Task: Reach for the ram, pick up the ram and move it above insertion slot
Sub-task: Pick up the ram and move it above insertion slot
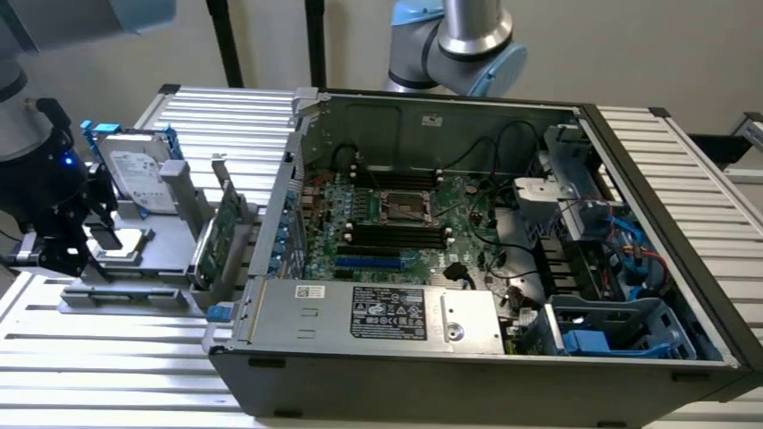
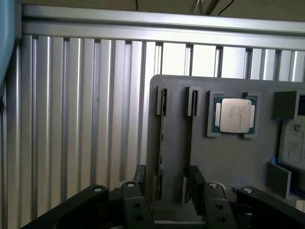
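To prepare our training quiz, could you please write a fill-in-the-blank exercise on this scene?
1. The tool has its jaws ___.
2. The ram stands on its ___ in the grey tray.
3. The square silver chip lies in the same ___ as the ram.
Missing words: open; edge; tray.

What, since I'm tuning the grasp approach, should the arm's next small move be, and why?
Probably a short descent onto the ram: it stands on edge in the gray holder, and the gripper hangs over it with jaws open to either side, holding nothing.
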You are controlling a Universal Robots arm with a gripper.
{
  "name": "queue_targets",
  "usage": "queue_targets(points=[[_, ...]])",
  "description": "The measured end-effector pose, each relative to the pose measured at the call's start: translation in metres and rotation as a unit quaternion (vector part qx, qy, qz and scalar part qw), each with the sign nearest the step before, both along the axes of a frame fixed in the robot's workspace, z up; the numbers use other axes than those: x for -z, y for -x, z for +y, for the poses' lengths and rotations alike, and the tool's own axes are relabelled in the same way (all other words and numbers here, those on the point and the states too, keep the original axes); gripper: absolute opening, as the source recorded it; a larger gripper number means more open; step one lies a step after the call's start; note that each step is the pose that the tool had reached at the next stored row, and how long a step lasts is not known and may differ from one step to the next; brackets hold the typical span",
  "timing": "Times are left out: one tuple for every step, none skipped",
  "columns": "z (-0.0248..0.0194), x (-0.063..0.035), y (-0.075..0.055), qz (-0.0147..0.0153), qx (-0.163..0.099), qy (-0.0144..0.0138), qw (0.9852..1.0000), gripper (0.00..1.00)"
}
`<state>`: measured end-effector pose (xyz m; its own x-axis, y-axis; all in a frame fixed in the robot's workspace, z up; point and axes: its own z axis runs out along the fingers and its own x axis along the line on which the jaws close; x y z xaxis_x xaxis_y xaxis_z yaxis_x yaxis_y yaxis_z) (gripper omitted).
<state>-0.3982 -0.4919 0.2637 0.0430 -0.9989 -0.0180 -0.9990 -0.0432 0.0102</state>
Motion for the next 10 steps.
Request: queue_targets(points=[[0.0000, 0.0019, 0.000, 0.0000, 0.000, 0.0000, 1.0000, 0.48], [-0.0001, 0.0036, 0.000, 0.0001, 0.000, 0.0000, 1.0000, 0.48], [-0.0001, 0.0054, 0.000, 0.0001, 0.000, 0.0001, 1.0000, 0.48], [-0.0002, 0.0074, 0.000, 0.0000, 0.000, 0.0000, 1.0000, 0.48], [-0.0002, 0.0092, 0.000, 0.0000, 0.000, 0.0000, 1.0000, 0.48], [-0.0003, 0.0110, 0.000, 0.0000, 0.000, 0.0000, 1.0000, 0.48], [-0.0004, 0.0128, 0.000, 0.0000, 0.000, 0.0000, 1.0000, 0.48], [-0.0005, 0.0146, 0.000, 0.0000, 0.000, 0.0000, 1.0000, 0.48], [-0.0005, 0.0164, 0.000, 0.0000, 0.000, 0.0000, 1.0000, 0.48], [-0.0006, 0.0182, 0.000, 0.0000, 0.000, 0.0000, 1.0000, 0.48]])
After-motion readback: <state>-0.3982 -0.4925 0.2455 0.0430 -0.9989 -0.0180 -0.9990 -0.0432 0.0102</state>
